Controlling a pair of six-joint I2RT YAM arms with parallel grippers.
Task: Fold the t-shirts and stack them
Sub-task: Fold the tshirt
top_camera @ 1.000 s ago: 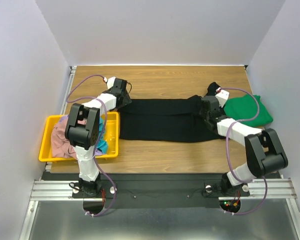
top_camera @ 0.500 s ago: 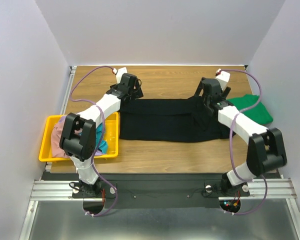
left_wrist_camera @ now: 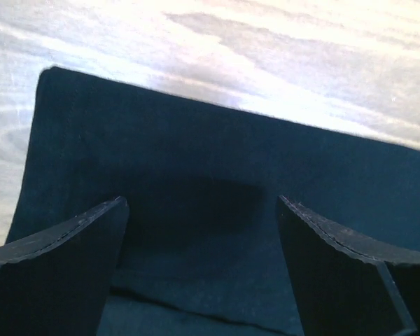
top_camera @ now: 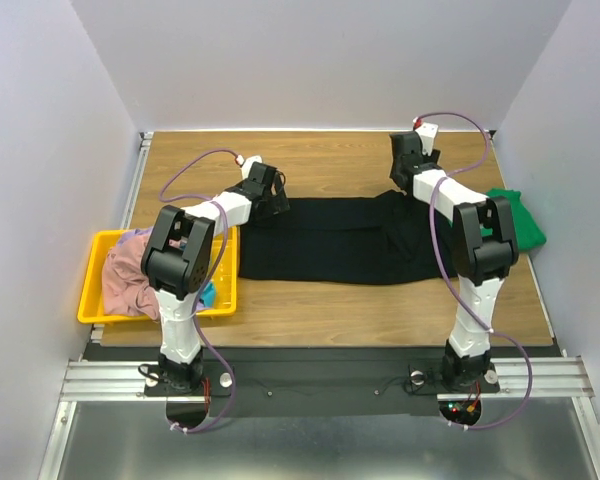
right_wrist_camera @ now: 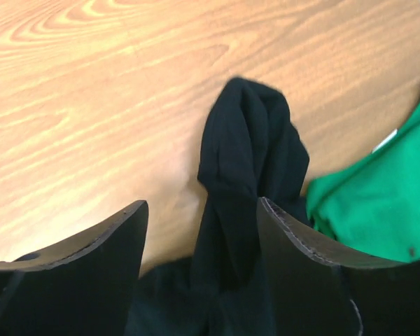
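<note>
The large black t-shirt (top_camera: 330, 240) lies spread flat across the middle of the table. My left gripper (top_camera: 272, 203) is open just over its far left corner; in the left wrist view the jaws (left_wrist_camera: 199, 210) stand wide apart above the black cloth (left_wrist_camera: 217, 140). My right gripper (top_camera: 412, 183) is open at the shirt's far right corner, and a bunched black sleeve (right_wrist_camera: 248, 154) lies between its jaws (right_wrist_camera: 201, 203). The green t-shirt (top_camera: 520, 215) lies crumpled at the right edge and also shows in the right wrist view (right_wrist_camera: 378, 203). A dusty-pink t-shirt (top_camera: 130, 278) and a teal one (top_camera: 208, 293) lie in the bin.
The yellow plastic bin (top_camera: 90, 300) stands at the table's left edge, next to the left arm. White walls close in the table on the left, right and far sides. Bare wood (top_camera: 330, 160) shows beyond the black shirt.
My right gripper has moved from over the shirt's right part to its far right corner. My left gripper rose, then came down over the far left corner.
</note>
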